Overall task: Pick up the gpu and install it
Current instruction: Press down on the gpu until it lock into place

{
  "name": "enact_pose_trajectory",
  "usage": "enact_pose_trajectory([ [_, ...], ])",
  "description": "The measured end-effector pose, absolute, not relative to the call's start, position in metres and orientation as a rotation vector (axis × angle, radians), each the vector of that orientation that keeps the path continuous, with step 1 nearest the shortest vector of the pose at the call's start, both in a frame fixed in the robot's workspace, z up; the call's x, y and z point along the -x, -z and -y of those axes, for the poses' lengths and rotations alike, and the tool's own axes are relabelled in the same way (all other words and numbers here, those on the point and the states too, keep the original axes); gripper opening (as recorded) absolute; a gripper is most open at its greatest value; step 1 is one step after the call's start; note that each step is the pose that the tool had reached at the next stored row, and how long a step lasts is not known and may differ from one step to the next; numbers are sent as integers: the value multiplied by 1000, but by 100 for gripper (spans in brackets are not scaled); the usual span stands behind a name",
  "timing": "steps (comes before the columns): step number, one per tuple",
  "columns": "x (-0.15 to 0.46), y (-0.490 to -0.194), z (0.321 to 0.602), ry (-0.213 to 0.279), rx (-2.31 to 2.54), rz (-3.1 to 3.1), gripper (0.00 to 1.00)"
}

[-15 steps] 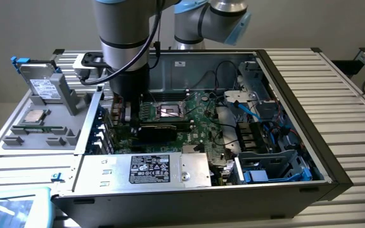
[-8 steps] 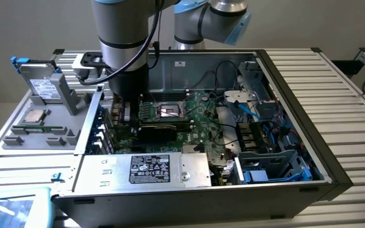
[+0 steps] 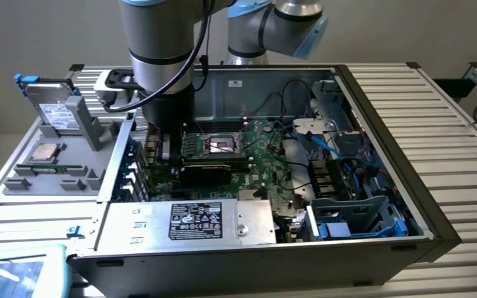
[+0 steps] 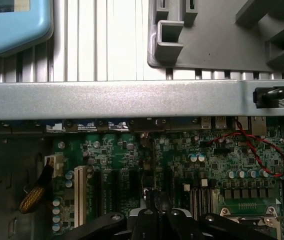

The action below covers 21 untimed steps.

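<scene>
Arm is lowered inside the open grey desktop computer case [image 3: 387,186], over the green motherboard [image 4: 182,165]. The black two-finger gripper [image 4: 158,212] is closed narrow on the upper edge of the gpu [image 3: 209,169], a small flat card with a black cooler, held upright above the expansion slots near the rear wall of the case. Judgement: pickup is done and the card is at the slot row; whether it is seated in its slot cannot be told.
</scene>
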State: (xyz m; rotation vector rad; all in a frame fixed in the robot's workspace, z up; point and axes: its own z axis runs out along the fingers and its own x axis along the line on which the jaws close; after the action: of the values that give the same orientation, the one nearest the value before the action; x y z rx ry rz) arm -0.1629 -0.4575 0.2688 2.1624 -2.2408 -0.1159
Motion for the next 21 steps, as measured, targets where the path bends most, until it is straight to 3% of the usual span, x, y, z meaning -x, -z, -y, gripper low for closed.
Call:
enact_pose_trajectory([
  [21, 163, -265, 458, 118, -2164, 2243, 12],
])
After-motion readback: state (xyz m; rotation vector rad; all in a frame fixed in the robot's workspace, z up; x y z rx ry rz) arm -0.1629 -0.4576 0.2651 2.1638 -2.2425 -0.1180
